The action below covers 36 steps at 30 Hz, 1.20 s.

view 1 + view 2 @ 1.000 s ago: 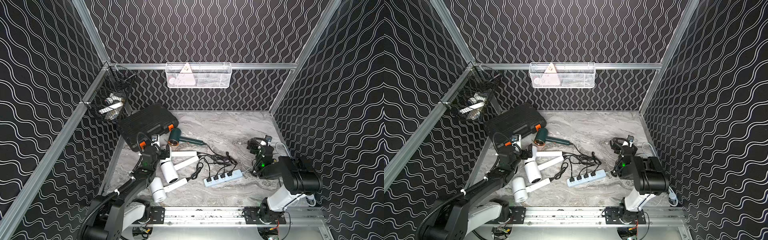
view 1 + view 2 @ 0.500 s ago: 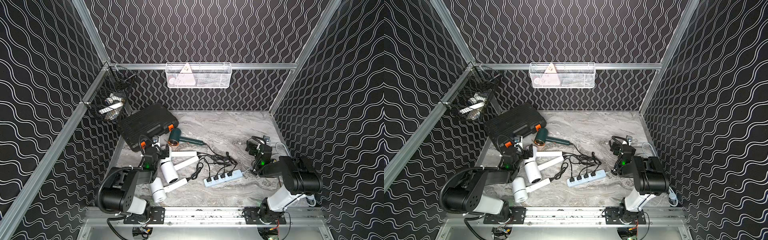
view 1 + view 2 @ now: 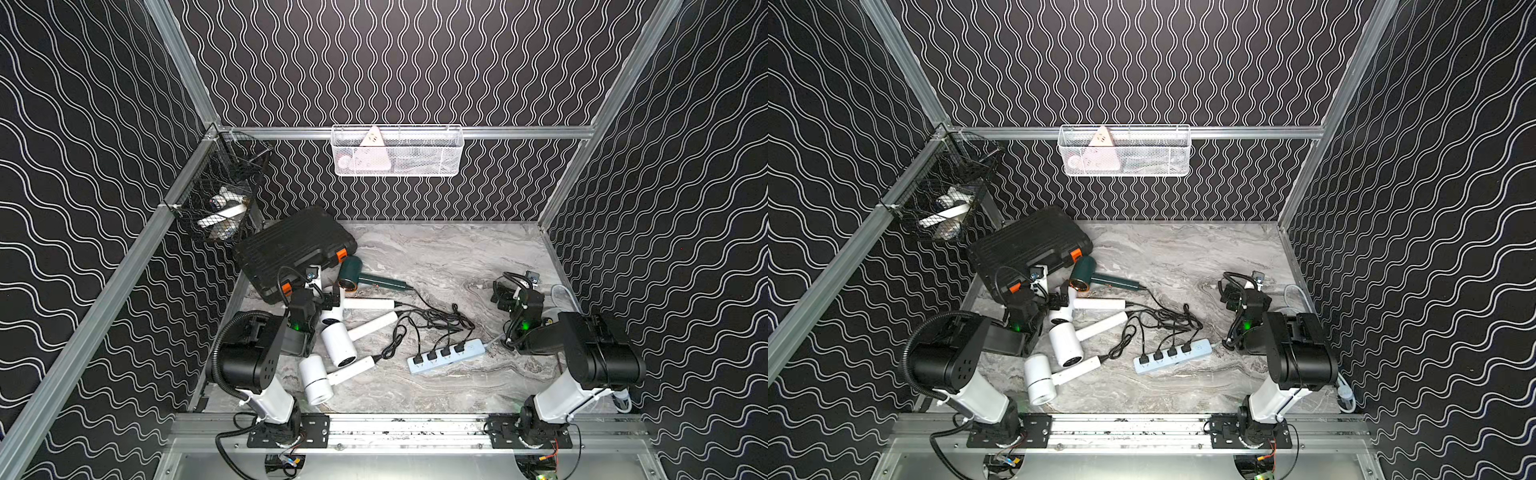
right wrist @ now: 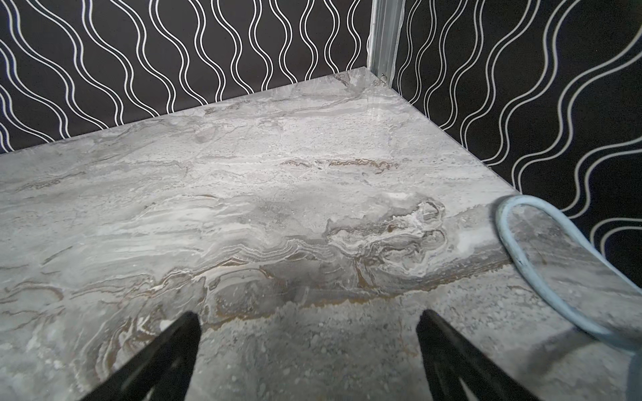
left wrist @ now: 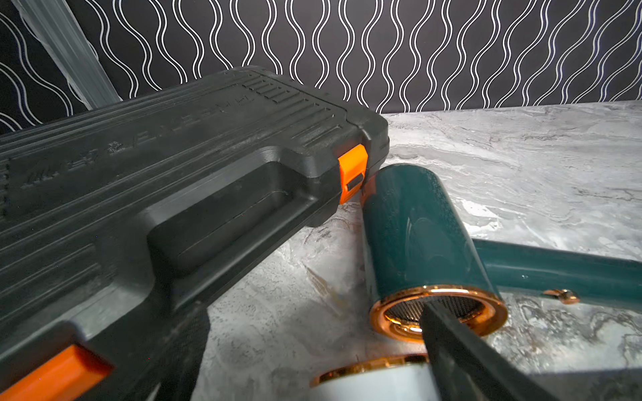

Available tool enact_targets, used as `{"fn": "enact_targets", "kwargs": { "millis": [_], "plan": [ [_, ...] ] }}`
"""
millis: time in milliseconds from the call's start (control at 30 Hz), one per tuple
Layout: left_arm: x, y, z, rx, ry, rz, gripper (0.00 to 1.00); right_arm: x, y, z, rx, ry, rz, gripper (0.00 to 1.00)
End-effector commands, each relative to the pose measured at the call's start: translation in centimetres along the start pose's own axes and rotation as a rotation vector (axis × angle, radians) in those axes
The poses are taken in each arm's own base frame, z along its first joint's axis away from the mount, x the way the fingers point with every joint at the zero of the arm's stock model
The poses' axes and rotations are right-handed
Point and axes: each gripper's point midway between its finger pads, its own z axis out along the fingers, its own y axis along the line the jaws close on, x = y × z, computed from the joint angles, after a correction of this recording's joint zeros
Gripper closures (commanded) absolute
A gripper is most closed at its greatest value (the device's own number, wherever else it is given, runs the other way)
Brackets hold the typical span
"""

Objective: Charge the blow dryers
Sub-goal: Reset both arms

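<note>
A dark green blow dryer with a copper nozzle ring lies against the black case. Three white blow dryers lie fanned out at the front left in both top views. Their black cords run to a pale blue power strip, where several black plugs sit in the sockets. My left gripper is open, low over the rearmost white dryer's gold-ringed end. My right gripper is open over bare marble with nothing between its fingers.
A black case with orange latches lies at the back left. A white wire basket hangs on the back wall and a black mesh basket on the left wall. The strip's pale blue cable loops by the right wall.
My left arm has swung forward and come down at its elbow, while its gripper stays near the white dryers. The right arm has barely moved. Both grippers have stayed open.
</note>
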Motion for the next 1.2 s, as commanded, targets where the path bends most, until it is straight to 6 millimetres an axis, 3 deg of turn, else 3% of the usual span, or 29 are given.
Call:
{"fn": "enact_targets", "kwargs": {
  "millis": [0,1167],
  "plan": [
    [2.00,0.47,-0.01,-0.022,0.078,0.025,0.01,-0.57,0.14,-0.01,-0.005,-0.022,0.011,0.00],
    [2.05,0.47,-0.01,-0.022,0.079,0.026,0.01,-0.48,0.70,0.02,-0.020,-0.019,-0.011,0.00]
  ]
}}
